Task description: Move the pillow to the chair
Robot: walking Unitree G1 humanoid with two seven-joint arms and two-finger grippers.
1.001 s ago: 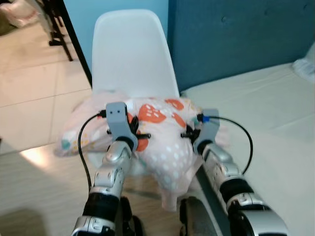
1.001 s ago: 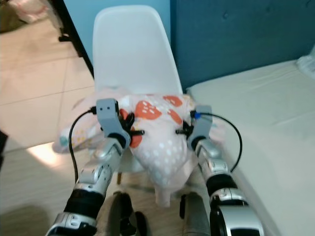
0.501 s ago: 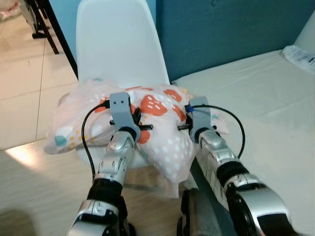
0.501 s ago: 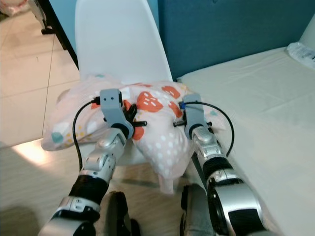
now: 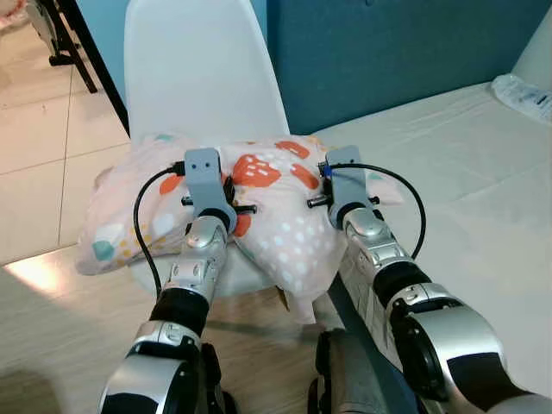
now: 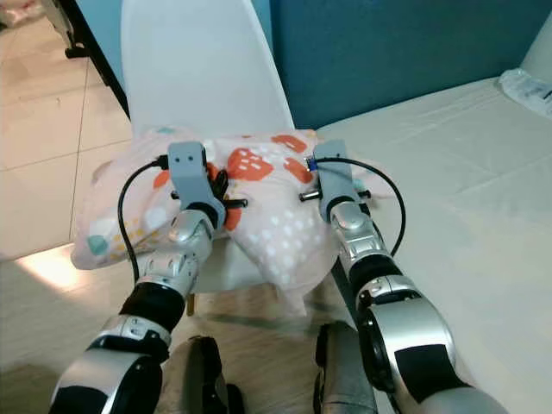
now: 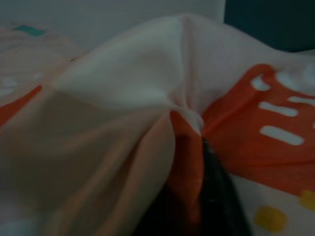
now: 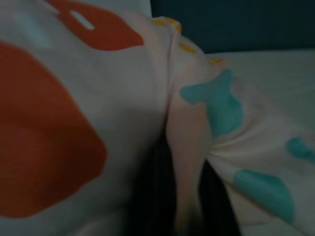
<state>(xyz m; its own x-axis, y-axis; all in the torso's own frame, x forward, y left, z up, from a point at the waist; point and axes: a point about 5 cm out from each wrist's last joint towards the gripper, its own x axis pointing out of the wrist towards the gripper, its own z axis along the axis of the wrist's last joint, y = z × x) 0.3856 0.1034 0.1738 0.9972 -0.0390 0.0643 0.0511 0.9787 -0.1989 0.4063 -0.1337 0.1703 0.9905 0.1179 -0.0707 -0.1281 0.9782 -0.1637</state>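
The pillow (image 5: 276, 216) is pale pink with orange strawberries, white dots and teal and yellow spots. Behind it, the chair (image 5: 194, 73) is white, the wall (image 5: 405, 43) dark blue.

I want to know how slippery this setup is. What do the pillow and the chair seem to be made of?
Pillow: soft printed fabric, matte; it bunches into folds where the left hand and right hand pinch it. Filling can't be told.
Chair: a smooth, one-piece white shell with a slight sheen, probably moulded plastic.
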